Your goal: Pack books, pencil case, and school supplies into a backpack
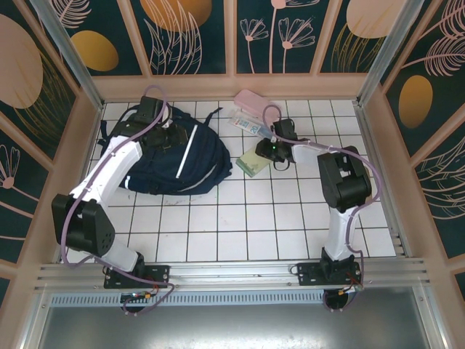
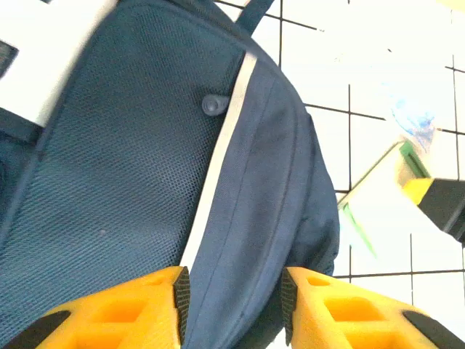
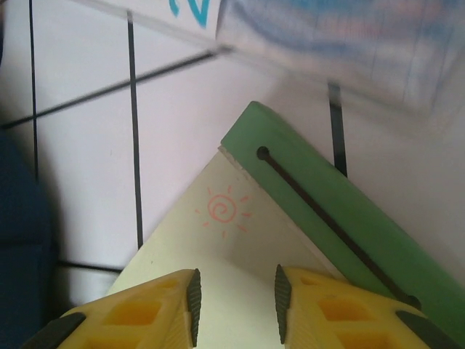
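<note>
Pale green book (image 3: 240, 240) lies under the right jaws; backpack (image 1: 182, 156) sits flat just left of it on the counter (image 1: 276, 225).
Book lies flat, green spine up, close to the bag so it's a short carry. Right jaws are partly apart low over the cover with nothing clamped, likely lining up a pinch on the edge. Left jaws are apart too, over the backpack's white stripe, gripping no fabric, probably there to steady or open the bag. Bag opening can't be made out. Pink pencil case (image 1: 251, 99) and clear packet (image 1: 245, 123) lie just beyond the book, near the back wall.
</note>
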You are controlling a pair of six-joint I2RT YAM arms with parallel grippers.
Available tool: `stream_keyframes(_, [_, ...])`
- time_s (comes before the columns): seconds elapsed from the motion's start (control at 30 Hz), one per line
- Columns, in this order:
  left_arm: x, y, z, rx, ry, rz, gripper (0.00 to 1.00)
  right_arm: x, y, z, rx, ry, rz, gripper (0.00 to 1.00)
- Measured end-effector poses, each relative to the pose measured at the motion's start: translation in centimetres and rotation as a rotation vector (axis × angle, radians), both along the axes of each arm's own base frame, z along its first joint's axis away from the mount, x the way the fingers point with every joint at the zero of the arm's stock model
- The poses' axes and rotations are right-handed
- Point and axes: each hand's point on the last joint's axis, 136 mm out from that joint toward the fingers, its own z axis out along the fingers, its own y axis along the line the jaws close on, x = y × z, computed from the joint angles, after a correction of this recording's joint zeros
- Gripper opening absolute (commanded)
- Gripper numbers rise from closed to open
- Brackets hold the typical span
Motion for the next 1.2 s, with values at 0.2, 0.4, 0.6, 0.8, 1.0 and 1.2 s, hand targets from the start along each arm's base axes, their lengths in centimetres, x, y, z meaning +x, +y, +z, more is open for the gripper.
stream_keyframes(0.2, [-2.4,-4.1,-1.3,-0.053,0.025,-0.040,0.43,-6.6,2.2,-0.2,0.035,0.068,-0.008,0.36])
stream_keyframes(0.4, [-6.4,-10.6,-5.8,-0.081,0.132,-0.138,0.53,-11.1,3.5,0.1,0.062,0.116,-0.041,0.37])
stream_keyframes(0.6, [-8.8,-14.8,-10.2,-0.074,0.227,-0.190,0.54,-11.2,2.9,2.0,0.065,0.078,-0.082,0.37])
stream_keyframes(0.8, [-8.7,-16.4,-14.2,-0.038,0.285,-0.208,0.54,-10.8,1.7,3.8,0.037,0.024,-0.094,0.38])
stream_keyframes(1.0, [-7.8,-16.9,-16.7,0.004,0.308,-0.208,0.47,-9.8,-0.6,3.6,-0.001,0.009,-0.112,0.38])
stream_keyframes(1.2, [-7.4,-16.6,-17.5,0.046,0.295,-0.211,0.36,-10.3,-2.3,2.2,-0.021,0.037,-0.100,0.38])
